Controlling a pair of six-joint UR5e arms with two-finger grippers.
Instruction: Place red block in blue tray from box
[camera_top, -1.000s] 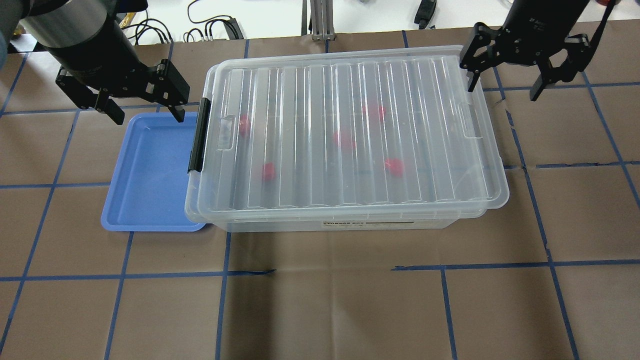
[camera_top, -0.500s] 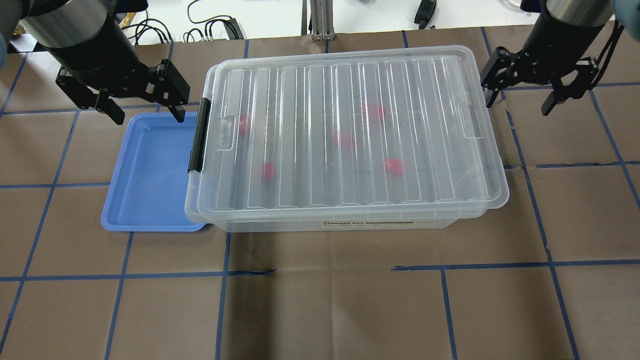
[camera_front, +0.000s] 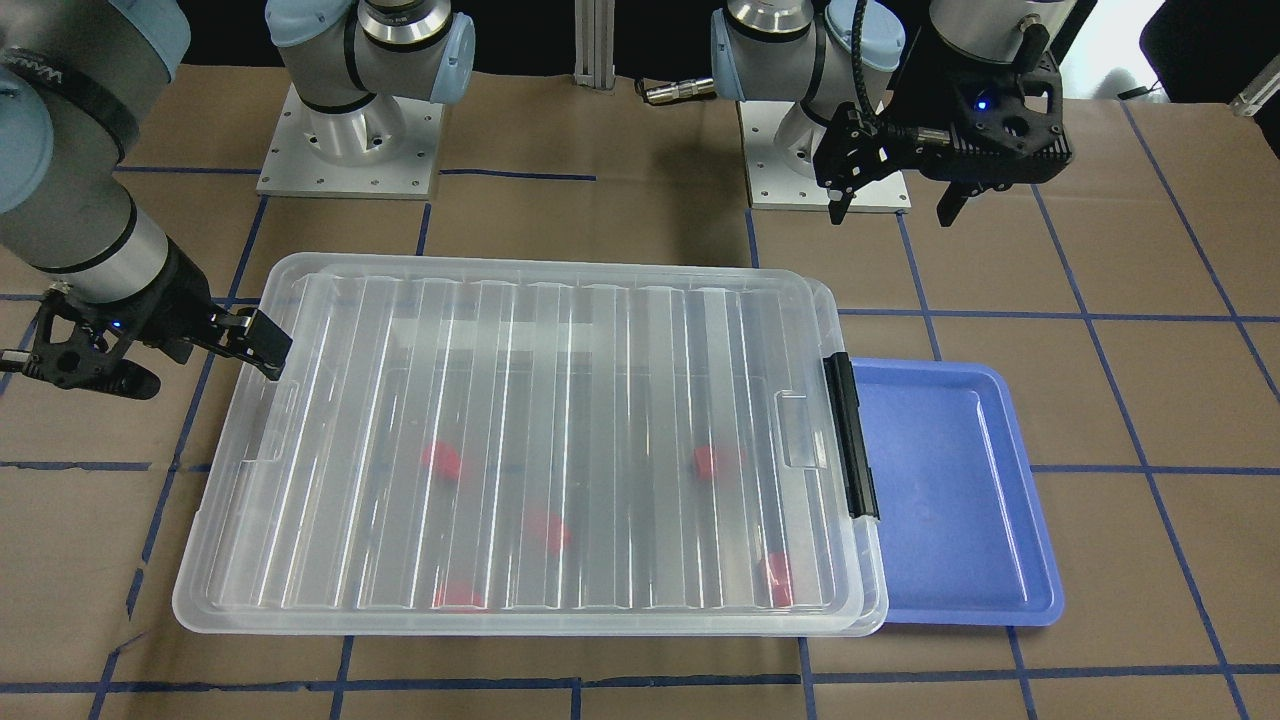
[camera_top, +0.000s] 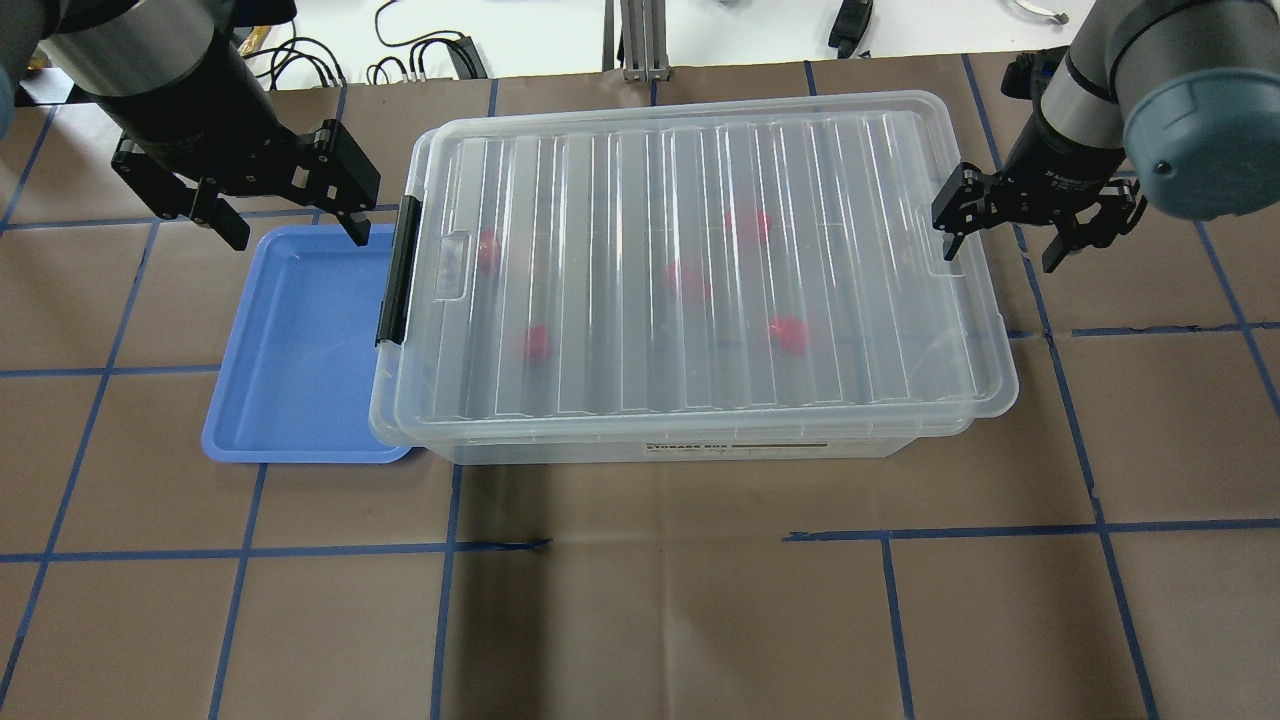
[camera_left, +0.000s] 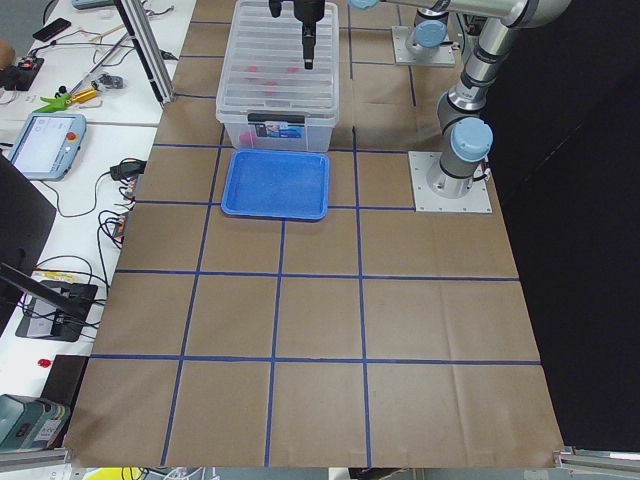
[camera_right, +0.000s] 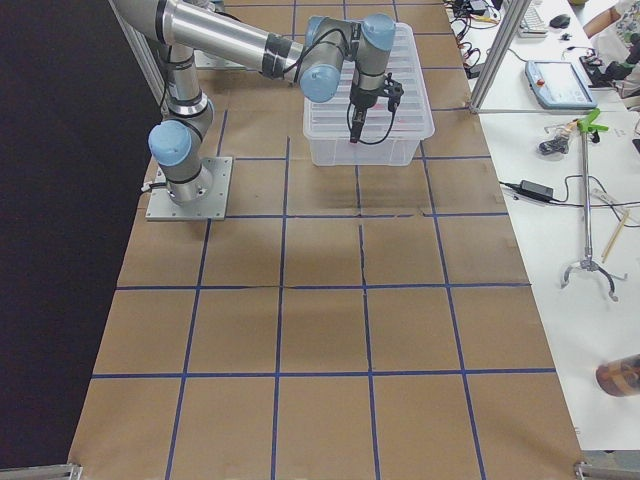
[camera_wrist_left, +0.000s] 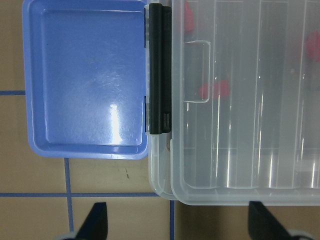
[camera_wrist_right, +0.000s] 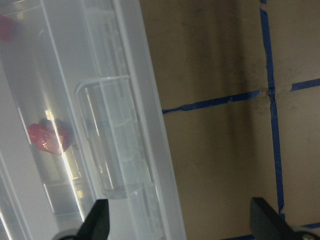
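The clear box (camera_top: 560, 450) stands mid-table with its ridged clear lid (camera_top: 850, 180) on it. Several red blocks (camera_top: 538, 343) show blurred through the lid. The black latch handle (camera_top: 398, 270) is at the box's left end. The blue tray (camera_top: 300, 350) lies empty beside that end. My left gripper (camera_top: 297, 238) is open above the tray's near edge, holding nothing. My right gripper (camera_top: 1000, 262) is open at the box's right end, one finger over the lid's end tab (camera_wrist_right: 115, 145), the other over the table. In the right wrist view a red block (camera_wrist_right: 47, 137) shows under the lid.
Cables (camera_top: 420, 55) and a metal post (camera_top: 635, 40) lie beyond the table's far edge. Both arm bases (camera_front: 350, 130) stand behind the box in the front-facing view. Brown paper with blue tape lines (camera_top: 660, 545) covers the table.
My right gripper has come down and toward me, to the box's right end at lid height. The left gripper, box, lid and tray have not moved.
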